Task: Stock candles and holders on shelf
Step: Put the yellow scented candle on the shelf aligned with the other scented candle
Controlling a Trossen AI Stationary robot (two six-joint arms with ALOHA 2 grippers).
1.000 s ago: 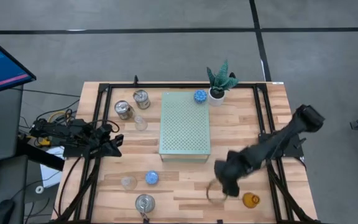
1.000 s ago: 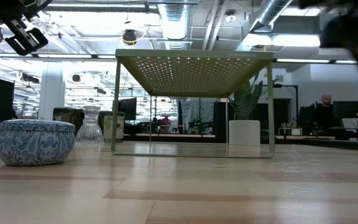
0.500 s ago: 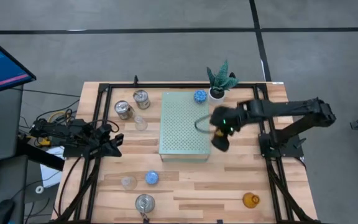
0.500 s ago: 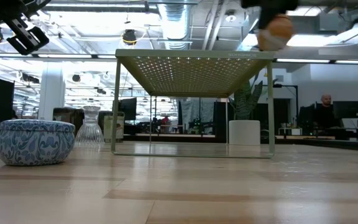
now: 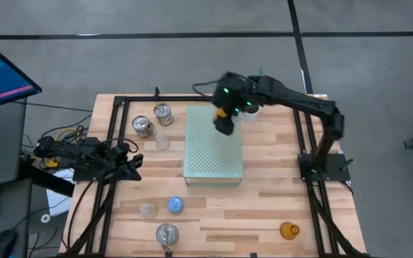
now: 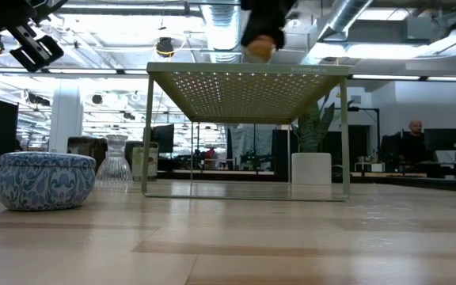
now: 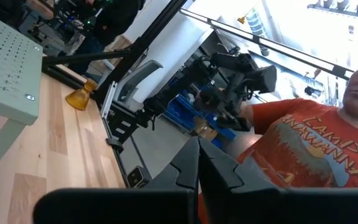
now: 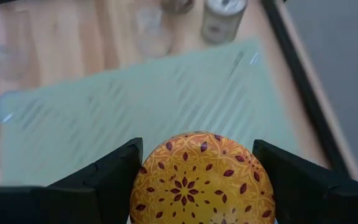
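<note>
Right gripper (image 5: 223, 122): moved from beside the shelf (image 5: 210, 159) to above its far end, fingers clamped on orange candle (image 8: 202, 179).
Left gripper (image 7: 199, 163): parked at worktop's left edge, fingers closed, empty.

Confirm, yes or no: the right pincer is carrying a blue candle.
No: the right pincer grips an orange patterned candle between its fingers, above the mint-green shelf.

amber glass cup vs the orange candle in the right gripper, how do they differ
The amber glass cup stands alone on the bare wooden table, near its front right corner; the orange candle is held in the right gripper above the shelf. The cup is plain see-through glass; the candle is opaque with a red leaf pattern. Both are small and orange-toned.
</note>
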